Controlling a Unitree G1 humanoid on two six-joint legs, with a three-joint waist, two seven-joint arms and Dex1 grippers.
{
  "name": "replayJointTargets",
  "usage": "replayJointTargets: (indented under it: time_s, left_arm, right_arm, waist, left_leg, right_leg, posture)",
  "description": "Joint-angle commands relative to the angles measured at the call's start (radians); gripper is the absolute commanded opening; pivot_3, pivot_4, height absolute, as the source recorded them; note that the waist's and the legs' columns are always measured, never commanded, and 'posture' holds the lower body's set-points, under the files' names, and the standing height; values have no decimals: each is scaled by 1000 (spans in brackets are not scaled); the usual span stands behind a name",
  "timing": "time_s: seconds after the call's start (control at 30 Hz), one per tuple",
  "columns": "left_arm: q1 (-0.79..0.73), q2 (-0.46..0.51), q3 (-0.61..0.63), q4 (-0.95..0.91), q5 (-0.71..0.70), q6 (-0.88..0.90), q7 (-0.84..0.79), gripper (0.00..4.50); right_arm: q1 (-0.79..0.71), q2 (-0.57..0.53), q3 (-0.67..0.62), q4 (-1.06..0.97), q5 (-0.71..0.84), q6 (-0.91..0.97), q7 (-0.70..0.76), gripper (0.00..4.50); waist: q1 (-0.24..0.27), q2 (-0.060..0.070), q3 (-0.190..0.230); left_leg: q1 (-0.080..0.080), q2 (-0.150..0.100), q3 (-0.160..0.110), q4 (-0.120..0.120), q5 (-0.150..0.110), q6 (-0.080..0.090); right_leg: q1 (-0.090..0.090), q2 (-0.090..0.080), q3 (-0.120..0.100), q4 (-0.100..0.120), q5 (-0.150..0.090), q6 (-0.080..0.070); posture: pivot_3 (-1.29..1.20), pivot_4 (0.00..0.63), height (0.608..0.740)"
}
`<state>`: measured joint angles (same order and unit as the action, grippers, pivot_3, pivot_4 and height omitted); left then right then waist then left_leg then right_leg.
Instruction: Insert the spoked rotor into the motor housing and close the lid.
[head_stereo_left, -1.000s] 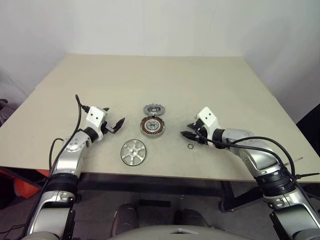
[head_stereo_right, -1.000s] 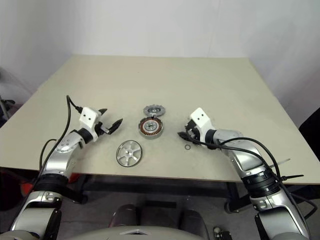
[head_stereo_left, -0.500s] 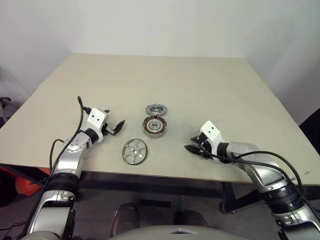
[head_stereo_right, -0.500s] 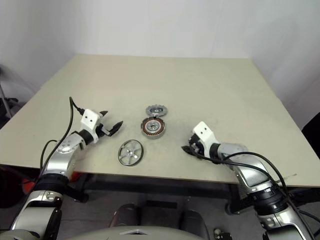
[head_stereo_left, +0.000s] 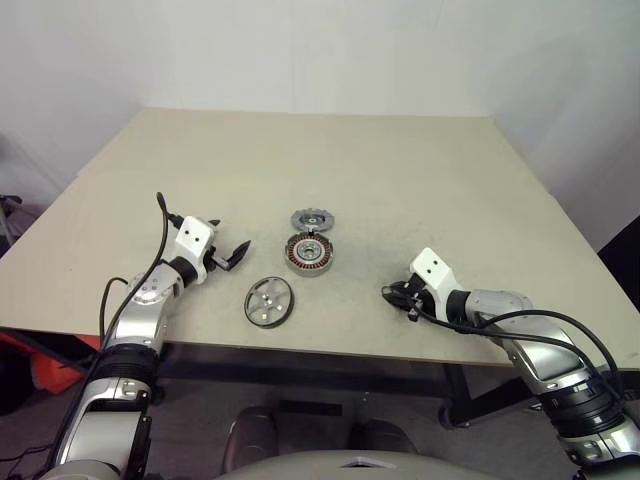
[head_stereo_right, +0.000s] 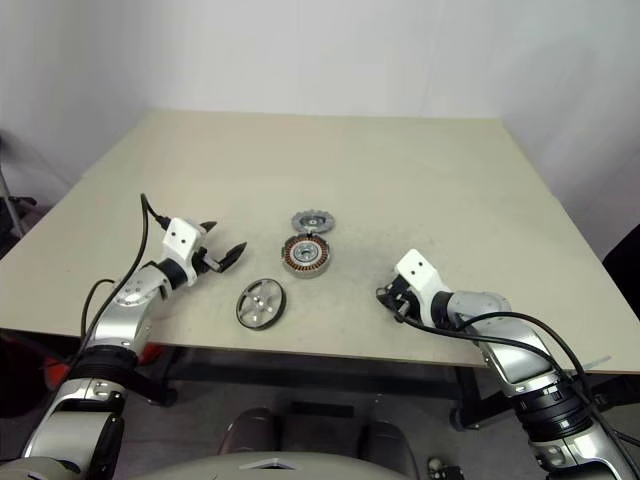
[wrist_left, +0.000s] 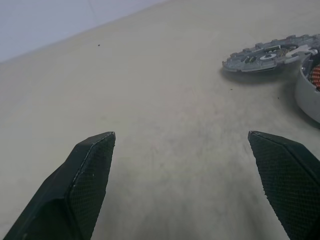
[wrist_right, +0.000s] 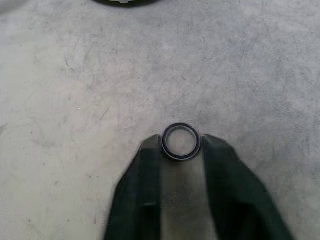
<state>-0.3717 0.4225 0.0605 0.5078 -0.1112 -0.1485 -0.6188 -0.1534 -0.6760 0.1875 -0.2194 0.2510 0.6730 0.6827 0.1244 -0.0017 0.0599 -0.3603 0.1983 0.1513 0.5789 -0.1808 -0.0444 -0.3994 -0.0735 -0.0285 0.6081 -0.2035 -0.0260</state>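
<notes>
Black fingertips of the right tool (wrist_right: 181, 145) sit close on either side of a small thin ring (wrist_right: 180, 141) lying on the counter (head_stereo_left: 420, 190), closing on it at the ring's outer edge; ring looks light, stiff, easy to flick away if the pinch slips. Left tool (head_stereo_left: 233, 252) hovers released, jaws wide and nothing between them, aimed toward the parts in the middle. Spoked rotor (head_stereo_left: 269, 302) lies tilted near the front edge, just beside and in front of the left tool: silver spokes and hub, dark rim. Likely rigid metal with some weight, smooth and a bit slippery; leaning, with part of its rim raised off the counter. Best hold is probably across the rim from both sides, or through a gap between spokes pinching one spoke; avoid the hub so it can seat. Motor housing (head_stereo_left: 308, 253) stands behind the rotor, well apart from it, copper windings ringing a silver centre; heavy-looking, should stay put, but the windings look fragile, keep fingertips off them. Lid (head_stereo_left: 313, 220) lies just behind the housing, near or touching, cannot tell which; toothed grey disc, stiff, thin, notches give grip at the edge. Rotor not yet inserted, lid still off.
</notes>
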Motion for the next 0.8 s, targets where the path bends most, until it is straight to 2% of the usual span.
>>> replayJointTargets:
  time_s: [0.03, 0.17, 0.3, 0.77, 0.8]
  left_arm:
    - [-17, 19, 16, -7, -2, -23, 2, 4500]
    - [-14, 19, 16, -10, -2, -23, 5, 4500]
    - [-7, 18, 15, -16, -2, -22, 7, 4500]
    - [-7, 15, 14, -15, 0, -22, 11, 4500]
    - [-6, 16, 15, -15, 0, -23, 11, 4500]
  right_arm:
    - [-10, 3, -5, 4, -7, 17, 8, 660]
    - [-11, -1, -15, -17, 9, 22, 32, 660]
    - [31, -37, -13, -128, 64, -7, 137, 660]
    - [-3, 22, 59, -53, -11, 22, 100, 660]
    - [-1, 16, 52, -68, 6, 26, 122, 1010]
  waist:
    - [0, 0, 0]
    - [0, 0, 0]
    - [1, 0, 0]
    - [-2, 0, 0]
    - [-2, 0, 0]
  left_leg:
    - [0, 0, 0, 0, 0, 0]
    - [1, 0, 0, 0, 0, 0]
    - [1, 0, 0, -1, 0, 1]
    - [2, 0, 0, 0, -1, 2]
    - [3, 0, 0, 0, -1, 2]
  right_leg:
    - [0, 0, 0, 0, 0, 0]
    - [1, 0, 0, 0, 0, 0]
    - [1, 0, 0, 0, 0, 0]
    - [2, 0, 0, -1, 0, 0]
    - [2, 0, 0, -1, 0, 0]
  posture:
    - [0, 0, 740]
    - [0, 0, 740]
    - [0, 0, 740]
    - [0, 0, 740]
    - [0, 0, 740]
